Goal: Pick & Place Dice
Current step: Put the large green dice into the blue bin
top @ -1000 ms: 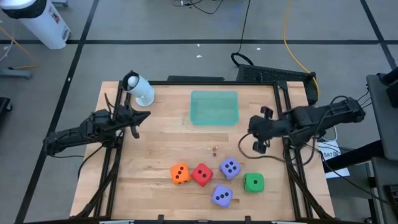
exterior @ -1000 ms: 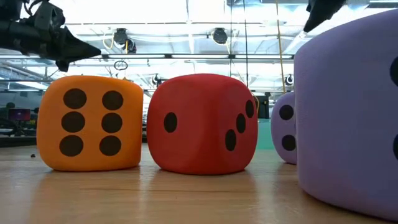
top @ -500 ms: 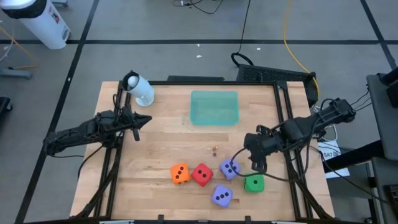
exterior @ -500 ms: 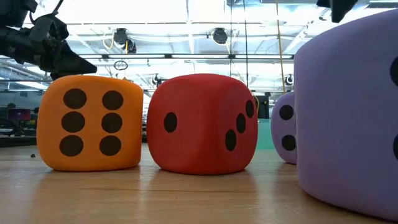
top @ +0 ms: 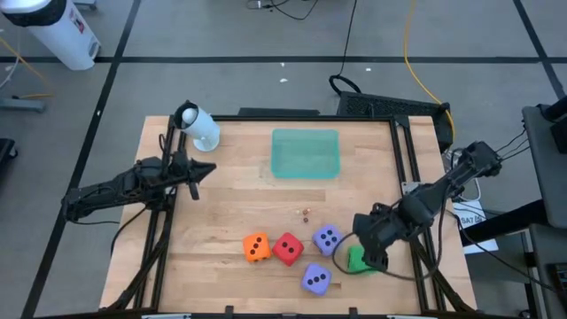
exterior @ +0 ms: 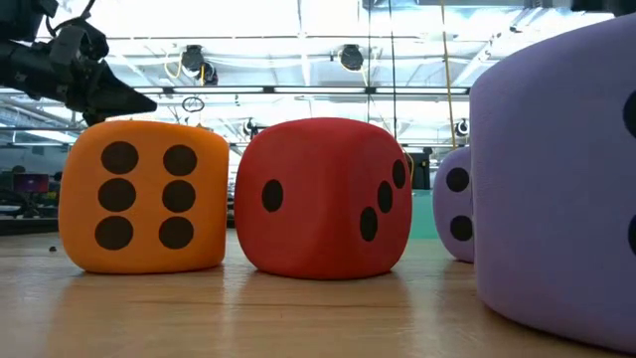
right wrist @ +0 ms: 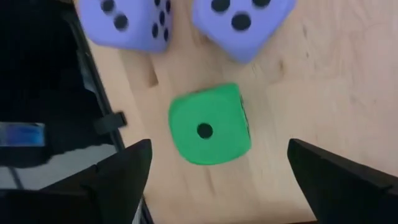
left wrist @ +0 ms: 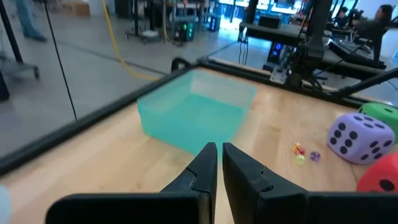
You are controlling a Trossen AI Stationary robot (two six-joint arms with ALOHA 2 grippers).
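Five dice lie near the table's near edge: orange [top: 256,247], red [top: 287,249], two purple [top: 327,239] [top: 316,280], and green [top: 355,260] at the right. My right gripper [top: 367,253] hangs open above the green die [right wrist: 210,126], pointing down. Its fingers stand wide on either side of the die and touch nothing. My left gripper [top: 195,173] is shut and empty over the table's left part, left of the teal tray [top: 306,152]. In the low view the orange die [exterior: 144,196], the red die [exterior: 320,197] and a purple die [exterior: 556,179] rest on the wood.
The teal tray [left wrist: 196,115] sits at the far middle. A white cup [top: 199,127] stands upright at the far left corner. A few tiny beads [top: 306,213] lie mid-table. Dark frame rails [top: 416,221] run along the left and right table edges.
My right gripper has gone from the table's right middle toward the near edge and down. It has tipped to point down over the green die, which has stayed in place.
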